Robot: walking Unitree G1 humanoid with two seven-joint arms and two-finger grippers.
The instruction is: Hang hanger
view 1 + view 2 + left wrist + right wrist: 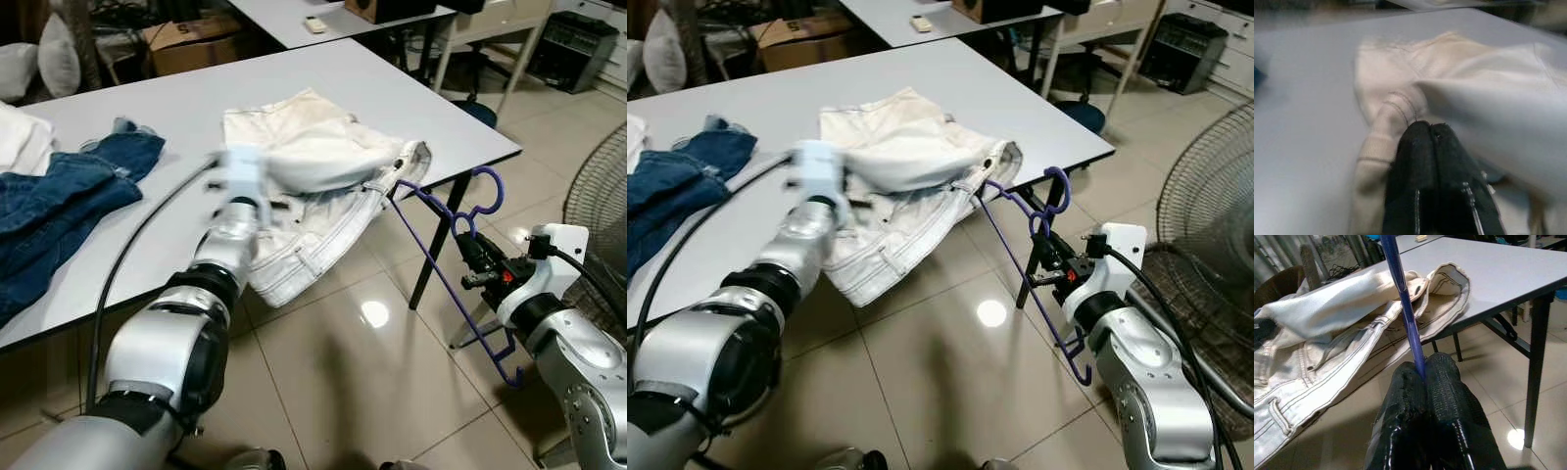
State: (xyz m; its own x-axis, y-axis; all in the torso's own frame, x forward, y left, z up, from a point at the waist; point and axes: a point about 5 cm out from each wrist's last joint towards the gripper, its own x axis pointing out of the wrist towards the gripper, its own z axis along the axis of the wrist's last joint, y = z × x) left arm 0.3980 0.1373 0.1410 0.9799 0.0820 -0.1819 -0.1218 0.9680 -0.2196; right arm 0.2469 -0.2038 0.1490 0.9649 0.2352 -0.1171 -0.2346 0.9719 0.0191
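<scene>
A white denim garment (313, 196) lies at the front edge of the grey table (372, 88), partly hanging over it. My left gripper (1430, 128) is shut on a fold of that garment and holds a flap of it raised. The purple hanger (446, 264) sits beyond the table's corner, and my right gripper (1422, 369) is shut on its thin bar. The hanger's upper arm reaches to the garment's open waistband (1442, 281), while its hook (487, 191) curls above my right wrist.
Blue jeans (69, 196) and a folded white cloth (20, 137) lie on the table's left part. A standing fan (598, 196) is close on the right, over tiled floor. A cardboard box (196, 44) and a second table (323, 15) stand behind.
</scene>
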